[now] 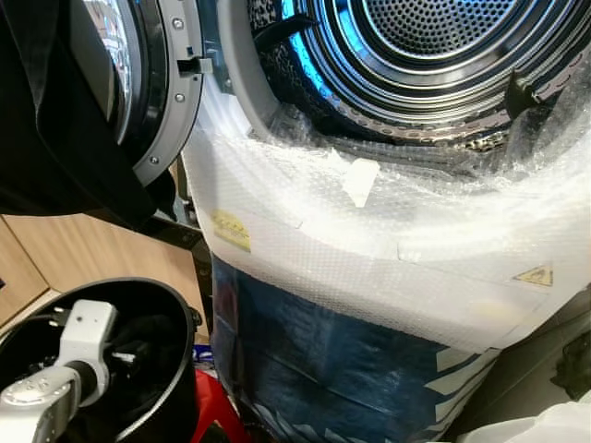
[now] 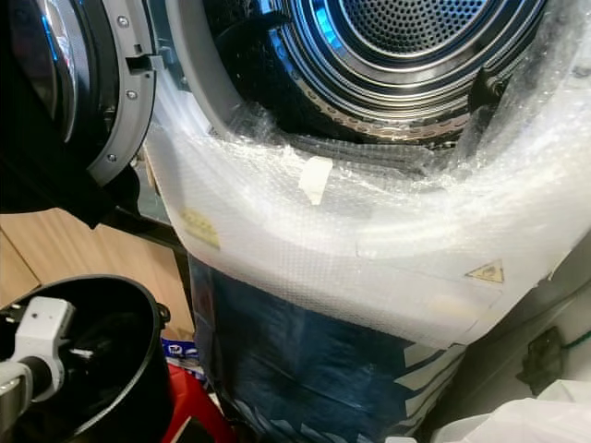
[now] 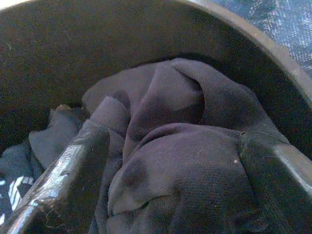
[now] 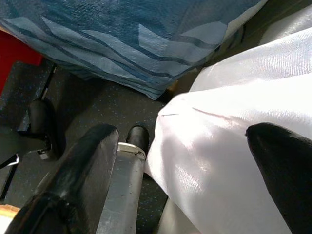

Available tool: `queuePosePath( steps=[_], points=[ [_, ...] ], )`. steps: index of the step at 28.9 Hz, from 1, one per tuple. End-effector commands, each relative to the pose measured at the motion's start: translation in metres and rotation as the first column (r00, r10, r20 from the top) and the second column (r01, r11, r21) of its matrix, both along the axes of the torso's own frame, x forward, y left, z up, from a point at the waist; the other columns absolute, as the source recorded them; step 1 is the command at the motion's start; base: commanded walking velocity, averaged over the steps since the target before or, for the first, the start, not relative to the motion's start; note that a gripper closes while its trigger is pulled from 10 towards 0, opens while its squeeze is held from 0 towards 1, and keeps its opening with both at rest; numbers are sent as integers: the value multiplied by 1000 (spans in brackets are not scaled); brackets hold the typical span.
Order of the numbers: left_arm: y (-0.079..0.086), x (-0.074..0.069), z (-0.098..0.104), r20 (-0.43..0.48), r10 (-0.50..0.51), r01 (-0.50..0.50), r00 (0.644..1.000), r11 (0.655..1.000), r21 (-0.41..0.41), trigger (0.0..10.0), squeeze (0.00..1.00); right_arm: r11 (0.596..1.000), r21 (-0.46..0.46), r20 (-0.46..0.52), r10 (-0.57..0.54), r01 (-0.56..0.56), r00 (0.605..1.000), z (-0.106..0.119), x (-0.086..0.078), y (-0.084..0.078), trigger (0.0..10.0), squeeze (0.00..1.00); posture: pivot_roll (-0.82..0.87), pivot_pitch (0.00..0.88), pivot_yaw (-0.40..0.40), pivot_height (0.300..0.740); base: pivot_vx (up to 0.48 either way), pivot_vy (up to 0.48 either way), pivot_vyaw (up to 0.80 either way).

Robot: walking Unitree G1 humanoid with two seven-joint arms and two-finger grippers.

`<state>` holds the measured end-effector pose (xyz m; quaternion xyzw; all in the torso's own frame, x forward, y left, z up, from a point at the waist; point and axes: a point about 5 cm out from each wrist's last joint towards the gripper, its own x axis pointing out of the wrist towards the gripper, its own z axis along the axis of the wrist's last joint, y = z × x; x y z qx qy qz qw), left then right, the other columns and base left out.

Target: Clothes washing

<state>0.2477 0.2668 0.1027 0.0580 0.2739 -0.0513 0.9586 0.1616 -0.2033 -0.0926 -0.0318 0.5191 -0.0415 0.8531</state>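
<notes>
Dark garment [image 3: 175, 161] bunched in the black bucket [image 1: 171, 369], which stands below and left of the washing machine's open drum [image 1: 416, 55]. Soft, light and limp, the garment probably lifts best by a raised fold near its top. The left gripper [image 3: 170, 165], inside the bucket, stands wide with the cloth between its fingers. The right gripper [image 4: 195, 161], also spread, is beside white fabric [image 4: 234, 122].
</notes>
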Motion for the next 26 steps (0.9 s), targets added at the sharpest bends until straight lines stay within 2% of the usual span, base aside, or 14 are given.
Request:
queuePosePath(
  steps=[1,6,7,8,9,15,22,26],
  points=[
    [-2,5,2,1,-5,5,1000,1000,-2,10000,1000,1000,4,3,-10,10,1000,0,0,1,10000,0,56,25,-1,740,0,0,0],
    [-2,2,-4,-48,-17,19,999,999,34,10000,1000,1000,11,9,-15,15,1000,0,1,1,10000,0,51,30,3,740,0,0,0],
    [-4,1,-4,-55,-24,25,998,999,31,10000,671,1000,8,6,-14,14,1000,0,-1,1,10000,0,52,31,1,740,0,0,0],
    [-5,1,-4,-59,-33,35,998,999,30,10000,671,1000,6,1,-11,11,1000,-1,-2,0,10000,0,52,31,1,740,0,0,0],
    [-7,2,-5,-63,-40,42,997,999,29,10000,0,1000,3,-3,-7,7,1000,-1,-3,-1,10000,0,58,35,-3,740,0,0,0],
    [-13,-2,-13,-104,-49,50,993,999,11,10000,0,1000,0,-9,-21,21,1000,-2,-8,-4,10000,0,45,41,-1,740,0,0,0],
    [-16,3,-12,-95,-35,36,995,999,13,10000,0,1000,-2,-11,-3,3,1000,-2,-7,-4,10000,0,52,47,-6,740,0,0,0],
    [-19,0,-15,-114,-50,51,992,999,3,10000,0,1000,-8,-5,11,-11,1000,-1,-5,-4,10000,0,51,49,-4,740,0,0,0]
  ],
)
